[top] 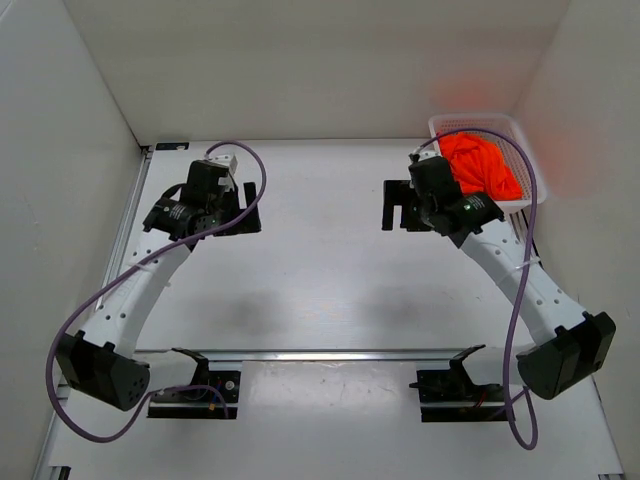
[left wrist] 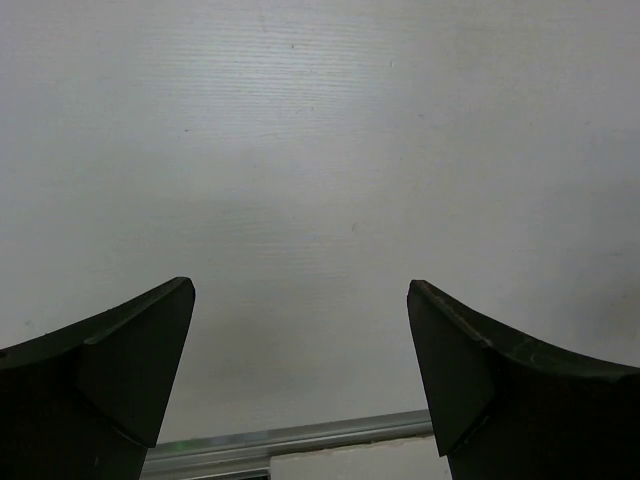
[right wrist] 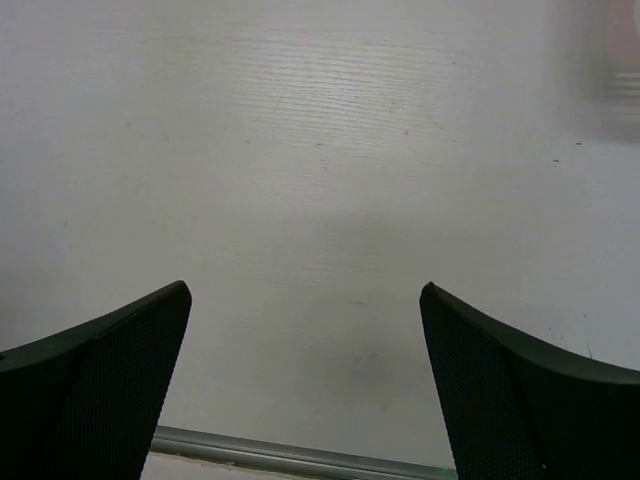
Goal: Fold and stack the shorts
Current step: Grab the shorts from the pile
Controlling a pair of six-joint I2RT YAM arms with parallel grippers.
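Shorts [top: 480, 165]: bright orange, bunched up inside the white mesh basket [top: 478, 121], which sits at the far right corner of the worktop [top: 320, 280].
Left pincer [left wrist: 300, 290]: released, jaws spread wide with only worktop between them; on the far left side, well apart from the shorts.
Right pincer [right wrist: 305, 290]: released, jaws spread wide over the worktop, just left of the basket.

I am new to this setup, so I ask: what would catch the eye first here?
The bright orange shorts stand out, crumpled in the white basket at the far right corner. Then the left gripper and right gripper, both open and empty above the white table.
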